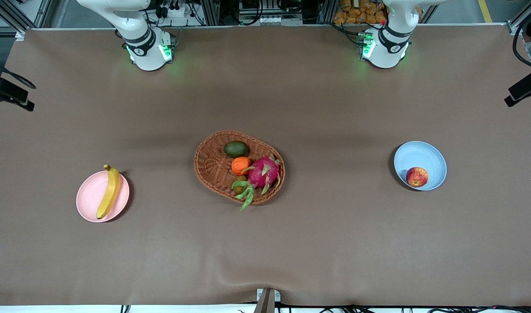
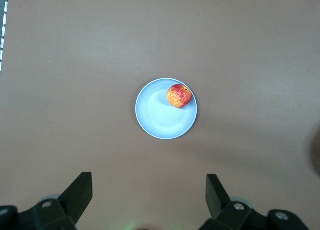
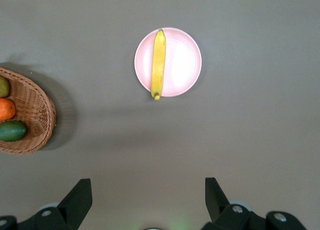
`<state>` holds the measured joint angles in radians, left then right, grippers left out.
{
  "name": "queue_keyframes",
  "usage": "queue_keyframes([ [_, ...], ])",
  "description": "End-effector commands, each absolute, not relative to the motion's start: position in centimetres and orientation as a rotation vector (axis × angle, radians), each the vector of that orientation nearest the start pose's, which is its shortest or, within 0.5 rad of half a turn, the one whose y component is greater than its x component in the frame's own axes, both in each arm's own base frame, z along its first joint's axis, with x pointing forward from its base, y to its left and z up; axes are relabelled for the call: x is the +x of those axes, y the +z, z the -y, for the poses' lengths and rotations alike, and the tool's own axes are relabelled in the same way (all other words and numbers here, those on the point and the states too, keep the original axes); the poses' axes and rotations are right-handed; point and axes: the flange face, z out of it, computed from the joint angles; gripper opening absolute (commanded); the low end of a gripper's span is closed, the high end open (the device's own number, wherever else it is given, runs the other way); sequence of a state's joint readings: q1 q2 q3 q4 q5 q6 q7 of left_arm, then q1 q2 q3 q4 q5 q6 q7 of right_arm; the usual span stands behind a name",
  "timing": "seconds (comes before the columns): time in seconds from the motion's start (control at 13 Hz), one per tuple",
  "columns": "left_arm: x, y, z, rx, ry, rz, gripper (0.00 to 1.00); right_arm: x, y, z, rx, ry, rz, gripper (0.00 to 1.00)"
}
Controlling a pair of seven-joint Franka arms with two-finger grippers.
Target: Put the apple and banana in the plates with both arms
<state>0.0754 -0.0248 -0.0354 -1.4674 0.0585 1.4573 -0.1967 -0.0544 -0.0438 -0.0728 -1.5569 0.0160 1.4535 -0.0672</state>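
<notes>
At the right arm's end of the table, the pink plate (image 1: pixel 91 204) carries the banana (image 1: pixel 108 191), which lies along the plate's edge on the side toward the basket, with both its ends reaching out to the rim. The right gripper (image 3: pixel 148 202) is high over the bare table, not over the plate, and its two dark fingers (image 3: pixel 79 197) stand wide apart with nothing between them; in the front view the white base part of this arm is visible, and its dark gripper at the left edge. In the middle of the table sits the brown wicker basket (image 1: pixel 208 165). It holds a green avocado (image 1: pixel 236 149), an orange fruit (image 1: pixel 240 165), a big magenta dragon fruit (image 1: pixel 264 172) and a small brownish fruit (image 1: pixel 239 178), which I cannot name. Toward the left arm's end, the blue plate (image 1: pixel 422 154) has the apple (image 1: pixel 417 177) in it, resting close to the rim that is nearer to the front camera. The left gripper (image 2: pixel 149 202) is also high over the bare table beside that plate, with its fingers (image 2: pixel 80 196) spread wide and empty. Both plates are well apart from the basket.
</notes>
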Motion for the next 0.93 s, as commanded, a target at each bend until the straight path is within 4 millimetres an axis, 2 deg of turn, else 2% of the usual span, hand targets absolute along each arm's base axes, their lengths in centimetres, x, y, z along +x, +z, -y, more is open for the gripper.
queue_keyframes([
  [0.0, 52.9, 67.9, -2.2, -3.07, -0.03, 0.334, 1.0, 53.3, 63.9, 6.6, -3.125, 0.134, -0.139, 1.0],
  [0.31, 52.8, 68.2, -2.5, -3.065, -0.021, 0.352, 1.0, 54.7, 61.8, 6.7, -3.126, 0.073, -0.069, 1.0],
  [0.62, 52.8, 68.2, -2.7, -3.076, -0.01, 0.356, 1.0, 54.8, 62.1, 4.4, -3.13, 0.066, -0.002, 1.0],
  [0.85, 52.8, 67.6, -1.6, -3.077, 0.039, 0.326, 1.0, 54.6, 62.0, 4.6, -3.13, 0.076, -0.007, 1.0],
])
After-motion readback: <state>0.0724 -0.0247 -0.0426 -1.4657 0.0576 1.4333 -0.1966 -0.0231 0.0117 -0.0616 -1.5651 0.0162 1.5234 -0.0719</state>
